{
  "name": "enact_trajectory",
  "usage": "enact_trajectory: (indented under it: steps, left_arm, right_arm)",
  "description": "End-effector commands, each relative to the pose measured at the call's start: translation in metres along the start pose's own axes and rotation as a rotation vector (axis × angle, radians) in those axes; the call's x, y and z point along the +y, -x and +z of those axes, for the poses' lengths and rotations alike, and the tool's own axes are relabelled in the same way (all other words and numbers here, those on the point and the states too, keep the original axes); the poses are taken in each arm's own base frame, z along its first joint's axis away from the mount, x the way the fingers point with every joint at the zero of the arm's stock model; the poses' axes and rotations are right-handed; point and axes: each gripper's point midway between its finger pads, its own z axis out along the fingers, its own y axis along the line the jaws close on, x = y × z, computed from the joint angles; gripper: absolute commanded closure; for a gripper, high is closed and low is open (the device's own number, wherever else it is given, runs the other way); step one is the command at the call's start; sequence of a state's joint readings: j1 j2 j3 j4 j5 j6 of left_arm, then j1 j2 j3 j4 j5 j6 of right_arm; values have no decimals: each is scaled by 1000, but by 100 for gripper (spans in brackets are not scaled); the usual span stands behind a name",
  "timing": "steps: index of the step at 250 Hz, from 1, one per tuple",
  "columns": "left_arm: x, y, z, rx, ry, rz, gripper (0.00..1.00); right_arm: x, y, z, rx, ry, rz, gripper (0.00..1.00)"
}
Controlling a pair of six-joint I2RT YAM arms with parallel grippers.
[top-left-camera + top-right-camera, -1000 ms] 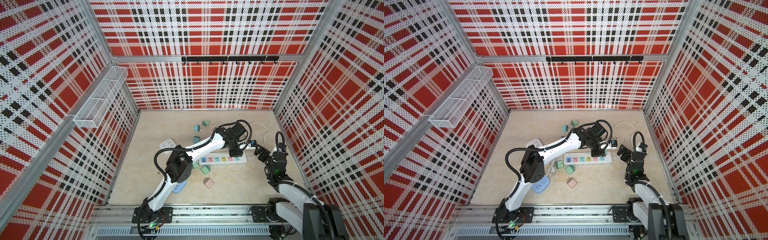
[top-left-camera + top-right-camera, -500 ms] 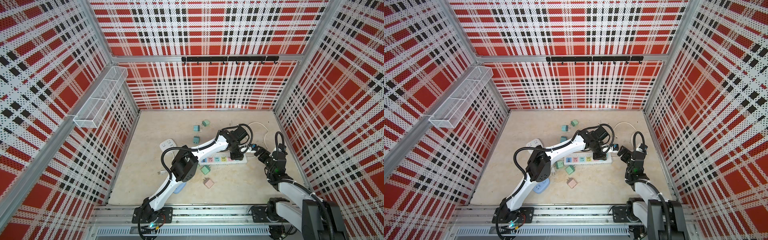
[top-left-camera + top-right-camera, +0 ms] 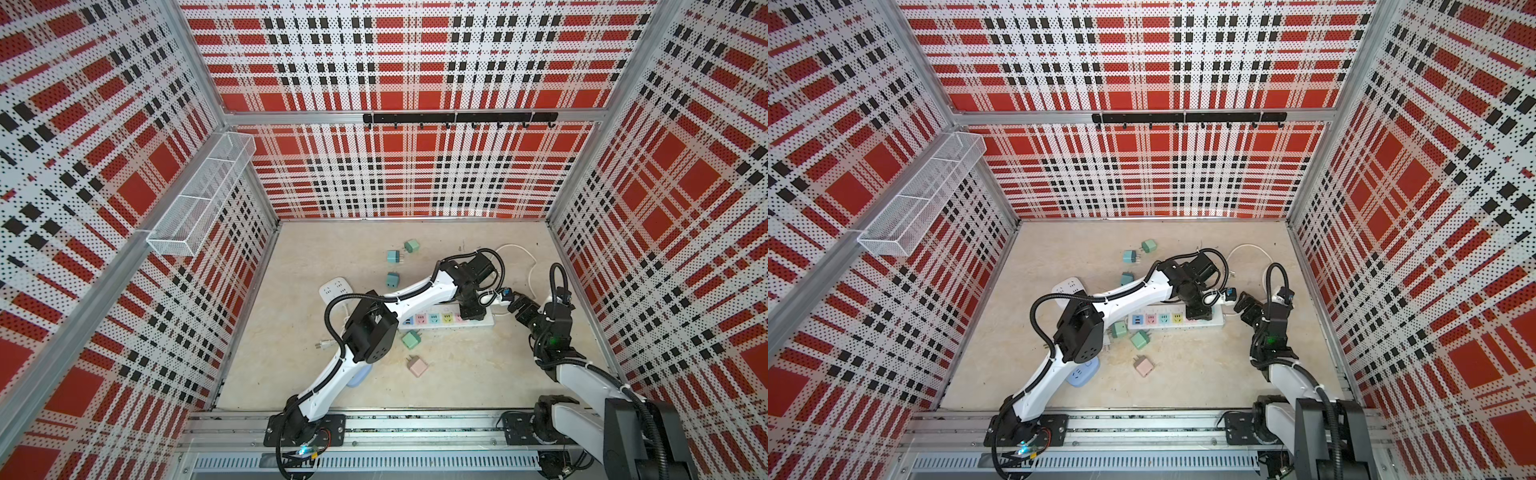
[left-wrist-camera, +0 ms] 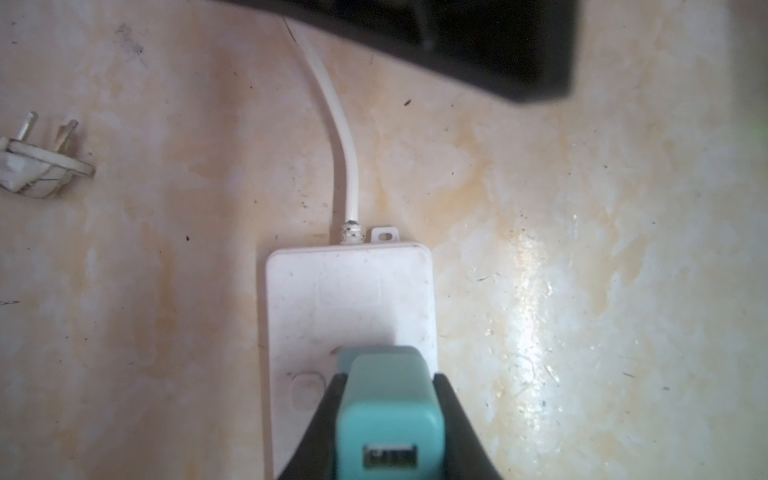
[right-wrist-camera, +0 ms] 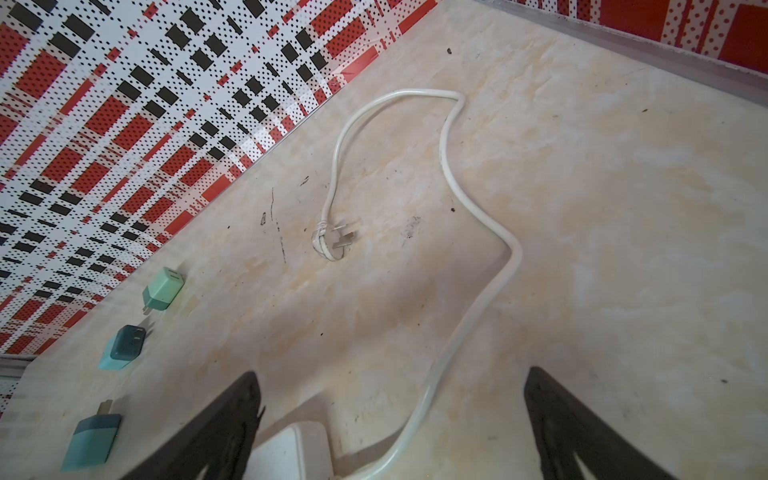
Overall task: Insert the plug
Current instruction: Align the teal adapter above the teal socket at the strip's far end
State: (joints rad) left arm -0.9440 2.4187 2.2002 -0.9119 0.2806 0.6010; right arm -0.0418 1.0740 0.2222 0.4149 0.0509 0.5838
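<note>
My left fingers (image 4: pixel 318 436), pinching the teal plug (image 4: pixel 388 415), have just dropped down onto the power strip (image 4: pixel 349 299) near its cord (image 4: pixel 345 158), so seating looks close, while my right fingers (image 5: pixel 216 424) hang spread wide just beside it.

This is a robot lab test cell. Perforated plaid panels (image 3: pixel 415 174) on bare aluminium framing (image 3: pixel 291 118) box in a beige stone-look surface (image 3: pixel 332 249) on three sides. The left arm (image 3: pixel 419 293) and right arm (image 3: pixel 590 380) are mounted on a slotted metal rail (image 3: pixel 415 432) along the surface's front edge. A wire basket (image 3: pixel 199 199) and a black hook bar (image 3: pixel 457 117) hang on the panels.
</note>
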Motion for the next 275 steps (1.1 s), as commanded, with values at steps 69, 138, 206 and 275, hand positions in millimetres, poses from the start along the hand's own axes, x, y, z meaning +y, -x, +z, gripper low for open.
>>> enact_trajectory:
  steps: [69, 138, 206, 275]
  left_arm:
    - [13, -4, 6, -5, 19, -17, 100]
    - [16, -12, 10, 18, 24, -22, 100]
    - [11, -15, 14, 23, 6, -19, 100]
    - [10, -19, 20, 10, -29, -54, 100]
  right_arm:
    - [12, 16, 2, -43, 42, -1, 0]
    - [14, 16, 2, -43, 49, -2, 0]
    - [14, 16, 2, -40, 49, -2, 0]
    - [15, 15, 2, -37, 55, -6, 0]
